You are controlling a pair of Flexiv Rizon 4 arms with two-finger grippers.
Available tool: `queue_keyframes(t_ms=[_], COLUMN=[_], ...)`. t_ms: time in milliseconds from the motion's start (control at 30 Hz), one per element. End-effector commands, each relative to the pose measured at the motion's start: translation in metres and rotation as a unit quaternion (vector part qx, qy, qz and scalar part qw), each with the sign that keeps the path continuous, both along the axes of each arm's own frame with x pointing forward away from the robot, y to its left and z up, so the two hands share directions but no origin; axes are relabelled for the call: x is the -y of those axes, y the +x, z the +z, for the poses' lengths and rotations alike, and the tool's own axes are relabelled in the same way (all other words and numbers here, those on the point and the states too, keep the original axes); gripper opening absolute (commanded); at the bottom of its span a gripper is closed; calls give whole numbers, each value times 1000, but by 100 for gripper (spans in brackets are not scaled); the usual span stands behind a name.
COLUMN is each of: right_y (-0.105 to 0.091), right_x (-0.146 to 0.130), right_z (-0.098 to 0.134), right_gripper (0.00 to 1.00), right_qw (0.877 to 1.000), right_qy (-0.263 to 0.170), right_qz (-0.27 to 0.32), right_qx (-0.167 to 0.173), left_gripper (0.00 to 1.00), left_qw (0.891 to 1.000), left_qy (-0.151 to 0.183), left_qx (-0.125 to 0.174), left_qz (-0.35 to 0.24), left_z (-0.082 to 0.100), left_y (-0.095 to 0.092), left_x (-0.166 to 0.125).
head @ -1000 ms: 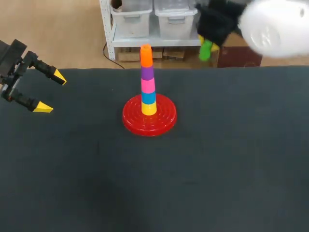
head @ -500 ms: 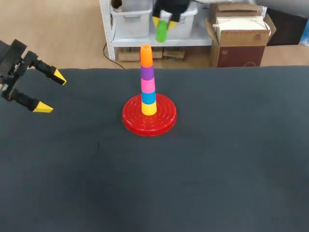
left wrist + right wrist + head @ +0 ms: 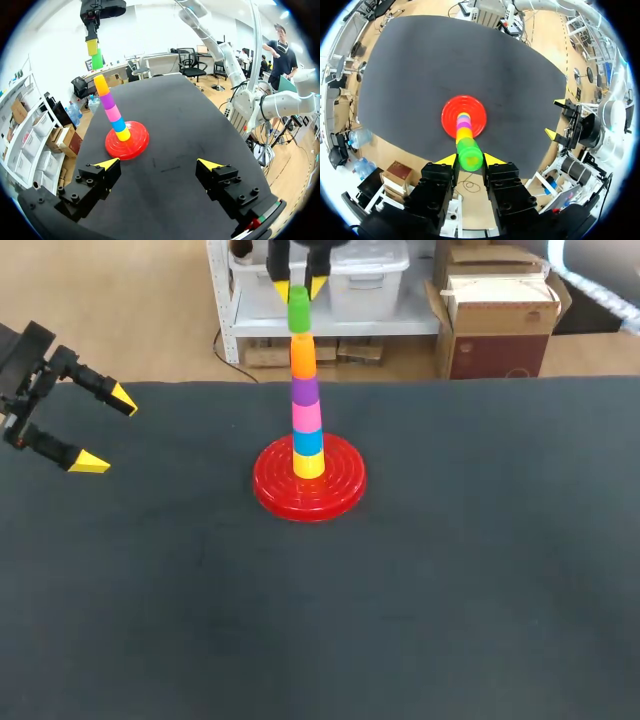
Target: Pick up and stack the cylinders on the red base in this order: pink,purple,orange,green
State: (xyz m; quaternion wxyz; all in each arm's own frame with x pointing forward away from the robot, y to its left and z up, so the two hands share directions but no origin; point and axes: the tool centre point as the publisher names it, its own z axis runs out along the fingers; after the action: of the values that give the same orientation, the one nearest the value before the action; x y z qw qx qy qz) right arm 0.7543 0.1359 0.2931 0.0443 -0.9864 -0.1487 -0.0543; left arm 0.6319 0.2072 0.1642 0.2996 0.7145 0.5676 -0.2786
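Observation:
The red base [image 3: 310, 480] stands mid-table with a stack on its peg: yellow, blue, pink [image 3: 307, 417], purple [image 3: 305, 390], then orange [image 3: 303, 356] on top. My right gripper [image 3: 299, 288] hangs straight above the stack, shut on the green cylinder [image 3: 298, 313], which sits just over the orange one. In the right wrist view the green cylinder [image 3: 469, 155] is between the yellow tips, with the stack and base [image 3: 464, 114] beneath it. My left gripper [image 3: 104, 430] is open at the table's left edge; its wrist view shows the stack [image 3: 112, 111] ahead and the green cylinder [image 3: 97, 59] above it.
The dark table top [image 3: 450, 570] spreads around the base with nothing else on it. My left gripper [image 3: 157, 164] hovers well above the table, well apart from the base [image 3: 127, 142].
My right gripper has carried the green cylinder leftward from the far right to directly above the stack. The left arm has not moved.

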Motion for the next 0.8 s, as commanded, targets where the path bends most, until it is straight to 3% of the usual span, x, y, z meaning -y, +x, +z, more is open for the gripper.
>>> queue_keyframes(t_ms=[33,800], right_y=[3,1], right_x=[-1,5], right_z=[0,-24], right_gripper=[0,0], right_qw=[1000,999], right_qy=[-8,-19], right_qz=[0,-9], right_qx=[-12,-27], left_gripper=[100,100], left_qw=[1000,1000], left_qy=[0,0], left_qx=[1,1], left_qz=[0,0], left_z=[-1,-1], left_y=[0,0], left_x=[-1,-1])
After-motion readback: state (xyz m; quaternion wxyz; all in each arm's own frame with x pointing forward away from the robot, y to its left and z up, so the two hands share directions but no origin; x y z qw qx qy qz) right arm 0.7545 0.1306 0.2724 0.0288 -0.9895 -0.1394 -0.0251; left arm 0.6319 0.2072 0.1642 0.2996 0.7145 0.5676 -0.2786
